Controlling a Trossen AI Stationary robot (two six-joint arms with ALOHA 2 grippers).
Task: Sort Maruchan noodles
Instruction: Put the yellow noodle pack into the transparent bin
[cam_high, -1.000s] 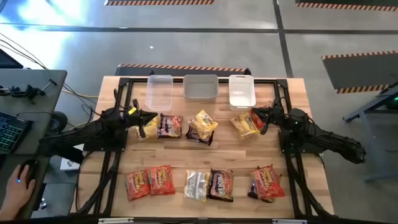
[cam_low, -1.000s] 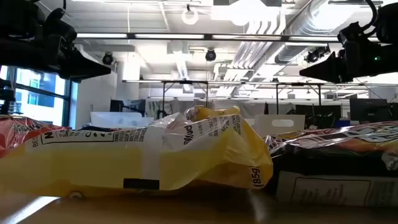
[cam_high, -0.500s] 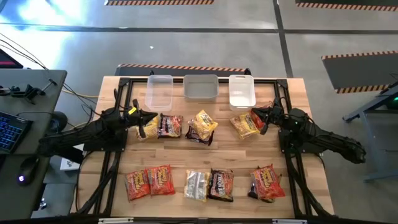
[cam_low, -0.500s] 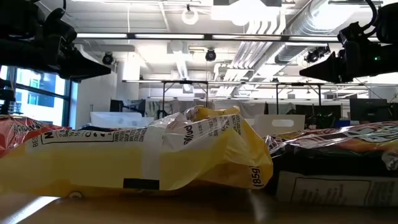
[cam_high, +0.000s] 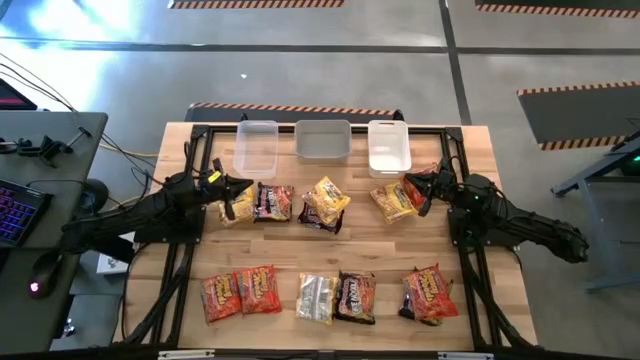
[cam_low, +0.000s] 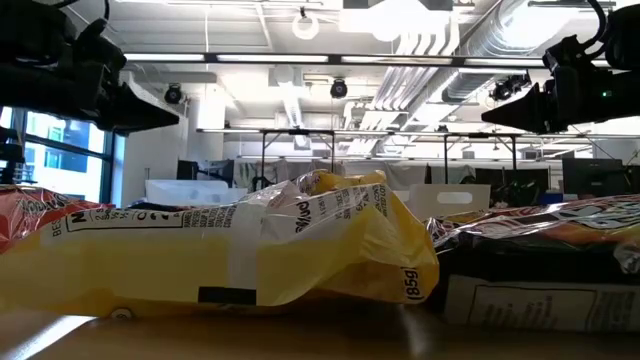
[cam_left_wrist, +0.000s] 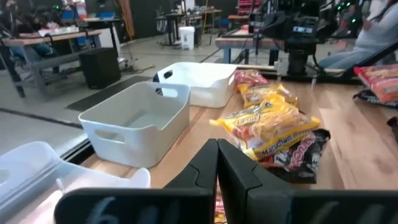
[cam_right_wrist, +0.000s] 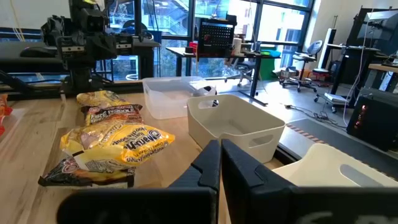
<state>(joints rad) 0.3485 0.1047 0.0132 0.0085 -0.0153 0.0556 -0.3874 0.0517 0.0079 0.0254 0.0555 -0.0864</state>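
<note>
The Maruchan noodles lie flat on the wooden table in two rows. The far row has a yellow packet (cam_high: 237, 206), a dark one (cam_high: 272, 202), a yellow one lying on a dark one (cam_high: 325, 203), another yellow one (cam_high: 392, 202) and a red one (cam_high: 416, 192). The near row has two red packets (cam_high: 240, 293), a pale yellow one (cam_high: 316, 298), a dark one (cam_high: 353, 297) and a red one (cam_high: 430, 293). My left gripper (cam_high: 246, 189) hovers shut and level over the far row's left end. At that row's right end my right gripper (cam_high: 408, 186) does the same.
Three tubs stand along the far edge: a clear one (cam_high: 255, 148), a grey-white one (cam_high: 323, 140) and a white one (cam_high: 389, 147). A black frame (cam_high: 470, 290) borders the table. Bare wood lies between the two rows. A desk with a keyboard (cam_high: 20, 205) stands left of the table.
</note>
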